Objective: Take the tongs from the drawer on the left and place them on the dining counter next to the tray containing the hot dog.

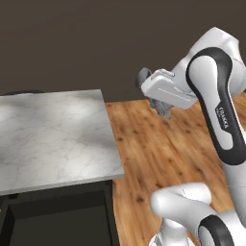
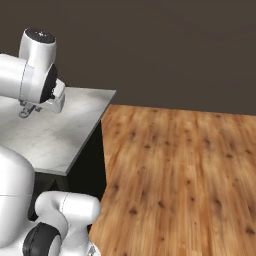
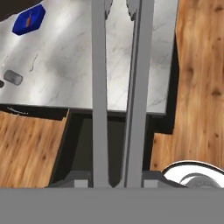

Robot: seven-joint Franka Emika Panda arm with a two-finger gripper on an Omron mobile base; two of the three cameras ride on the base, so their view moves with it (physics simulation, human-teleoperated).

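Tongs [image 3: 118, 87] ride in the gripper [image 3: 116, 181]; the hand view looks straight along their two long grey arms, which rise side by side from between the dark finger tips and run up past the top edge, so the jaws stand partly open, pinched on the joined end of the tongs. The step in hand, as I judge it, is the carry to the dining counter [image 1: 53, 139] — the set-down is not yet made. To do it well, the hand should travel over the marble toward the tray [image 3: 29, 19], which lies far along the dining counter from the near corner, well apart from the tongs' tips; keep the tongs above the stone while crossing, then lower until they lie flat just beside the tray, not on it; ease the jaws apart only once the metal rests, since a slim piece let go high may bounce or slide.

A small grey cup [image 3: 13, 78] lies on the dining counter between the near edge and the tray, off to one side — steer wide of it.

As for looks: the tongs are pale, dull silver, two narrow flat strips with a thin gap between them; the tips are cut off by the frame.

In the base views the gripper [image 1: 161, 107] hangs by the dining counter's corner.
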